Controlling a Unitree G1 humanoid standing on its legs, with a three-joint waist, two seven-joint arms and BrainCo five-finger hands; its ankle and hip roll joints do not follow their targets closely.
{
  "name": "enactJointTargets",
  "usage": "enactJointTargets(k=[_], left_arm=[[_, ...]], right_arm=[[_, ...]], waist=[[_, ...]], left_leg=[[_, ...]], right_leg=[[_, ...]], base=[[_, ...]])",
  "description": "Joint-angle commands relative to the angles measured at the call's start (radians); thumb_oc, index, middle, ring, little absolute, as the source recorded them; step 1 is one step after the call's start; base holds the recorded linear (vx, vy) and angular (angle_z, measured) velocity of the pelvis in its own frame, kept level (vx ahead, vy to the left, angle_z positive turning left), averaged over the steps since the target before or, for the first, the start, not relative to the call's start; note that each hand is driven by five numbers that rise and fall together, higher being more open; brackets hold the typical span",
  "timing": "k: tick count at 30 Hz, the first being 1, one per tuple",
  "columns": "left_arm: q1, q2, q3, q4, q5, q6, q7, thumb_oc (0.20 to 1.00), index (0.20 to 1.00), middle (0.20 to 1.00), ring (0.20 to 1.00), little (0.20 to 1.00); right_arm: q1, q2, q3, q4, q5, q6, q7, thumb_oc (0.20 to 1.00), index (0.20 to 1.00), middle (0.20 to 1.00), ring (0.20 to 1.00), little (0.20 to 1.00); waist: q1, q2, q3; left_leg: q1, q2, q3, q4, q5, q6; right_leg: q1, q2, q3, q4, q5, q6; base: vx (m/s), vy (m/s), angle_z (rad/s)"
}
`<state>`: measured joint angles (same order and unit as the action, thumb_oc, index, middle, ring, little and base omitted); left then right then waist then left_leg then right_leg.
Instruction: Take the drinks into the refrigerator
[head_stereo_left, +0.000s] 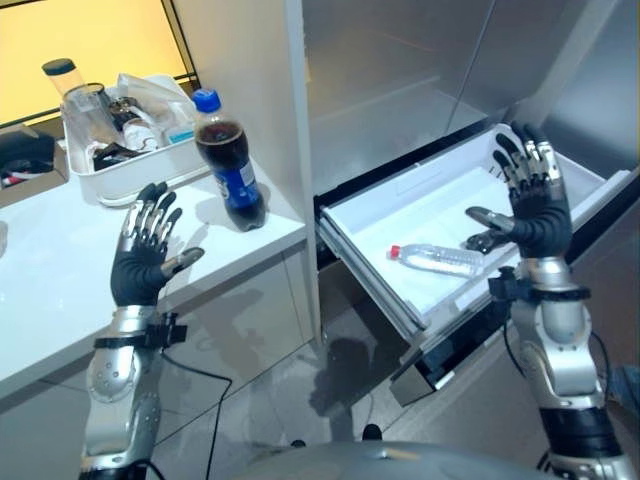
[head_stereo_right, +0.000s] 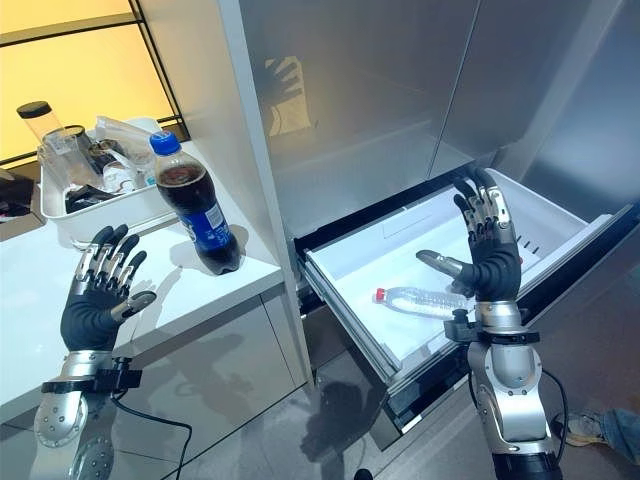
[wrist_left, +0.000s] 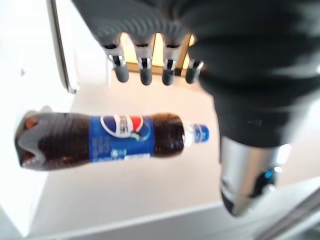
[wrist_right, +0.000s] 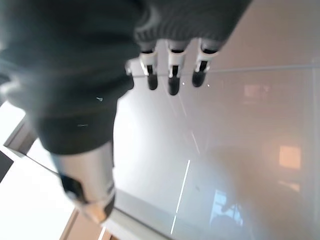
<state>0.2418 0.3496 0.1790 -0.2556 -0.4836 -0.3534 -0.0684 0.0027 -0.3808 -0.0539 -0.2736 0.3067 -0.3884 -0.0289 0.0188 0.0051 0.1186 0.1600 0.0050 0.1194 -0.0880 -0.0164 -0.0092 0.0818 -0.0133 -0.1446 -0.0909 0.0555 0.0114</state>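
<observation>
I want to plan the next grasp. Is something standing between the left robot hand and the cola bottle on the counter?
Nothing visible does. The left robot hand is open, raised over the counter, beside the upright cola bottle. The stretch of counter between them looks bare. The white bin sits behind the bottle, out of that path.

A white counter (head_stereo_left: 60, 270) is running along my left side, its front panel pale grey and glossy. Behind it a wall panel (head_stereo_left: 90, 40) is glowing warm yellow, framed by a dark bar (head_stereo_left: 183, 40). A white vertical post (head_stereo_left: 255, 90) is standing at the counter's end. Beyond it, brushed steel panels (head_stereo_right: 400, 70) are rising ahead of me and catching faint reflections. The floor (head_stereo_left: 290, 385) below is showing grey glossy tiles that are throwing back soft light. At the lower right edge of the right eye view, a person's shoe (head_stereo_right: 605, 430) is resting on the floor.
</observation>
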Motion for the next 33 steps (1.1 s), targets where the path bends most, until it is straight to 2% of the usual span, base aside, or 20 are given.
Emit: enactJointTargets(k=[1,7,17,24,33], left_arm=[[-0.013,0.04,0.029,-0.01,0.055,-0.064,0.039,1.0,1.0,1.0,1.0,1.0],[-0.044,0.035,0.014,0.012,0.104,-0.075,0.077,1.0,1.0,1.0,1.0,1.0],[-0.083,0.028,0.023,0.102,0.175,-0.074,0.14,1.0,1.0,1.0,1.0,1.0],[-0.16,0.064,0.014,0.217,0.226,-0.065,0.182,1.0,1.0,1.0,1.0,1.0],[-0.313,0.14,-0.003,0.454,0.23,-0.033,0.238,1.0,1.0,1.0,1.0,1.0]], right_arm=[[-0.072,0.004,-0.014,-0.02,0.013,-0.041,-0.002,1.0,1.0,1.0,1.0,1.0],[-0.08,0.008,-0.045,-0.001,-0.027,-0.048,-0.049,1.0,1.0,1.0,1.0,1.0],[-0.077,0.008,-0.074,0.011,-0.079,-0.051,-0.076,1.0,1.0,1.0,1.0,1.0],[-0.093,0.002,-0.072,0.021,-0.084,-0.049,-0.073,1.0,1.0,1.0,1.0,1.0],[-0.116,-0.014,-0.044,0.012,-0.033,-0.046,-0.039,1.0,1.0,1.0,1.0,1.0]], waist=[[0.027,-0.052,-0.016],[0.029,-0.049,-0.016],[0.025,-0.047,-0.018],[0.014,-0.044,-0.021],[-0.015,-0.037,-0.026]], left_leg=[[-0.021,-0.003,-0.054,0.001,-0.032,-0.01],[-0.02,-0.003,-0.067,0.001,-0.031,-0.01],[-0.014,-0.005,-0.057,0.001,-0.033,-0.007],[-0.001,-0.005,-0.047,0.001,-0.041,-0.006],[0.014,-0.003,-0.025,0.001,-0.048,-0.007]], right_leg=[[0.007,-0.081,-0.042,0.045,0.011,0.095],[0.011,-0.084,-0.052,0.045,0.007,0.093],[0.014,-0.084,-0.049,0.042,0.007,0.096],[0.013,-0.082,-0.035,0.051,0.002,0.097],[0.013,-0.076,-0.012,0.053,0.003,0.101]], base=[[0.0,-0.001,0.06],[0.0,-0.009,0.1],[0.0,-0.002,0.01],[0.0,0.008,-0.02],[0.01,0.019,-0.07]])
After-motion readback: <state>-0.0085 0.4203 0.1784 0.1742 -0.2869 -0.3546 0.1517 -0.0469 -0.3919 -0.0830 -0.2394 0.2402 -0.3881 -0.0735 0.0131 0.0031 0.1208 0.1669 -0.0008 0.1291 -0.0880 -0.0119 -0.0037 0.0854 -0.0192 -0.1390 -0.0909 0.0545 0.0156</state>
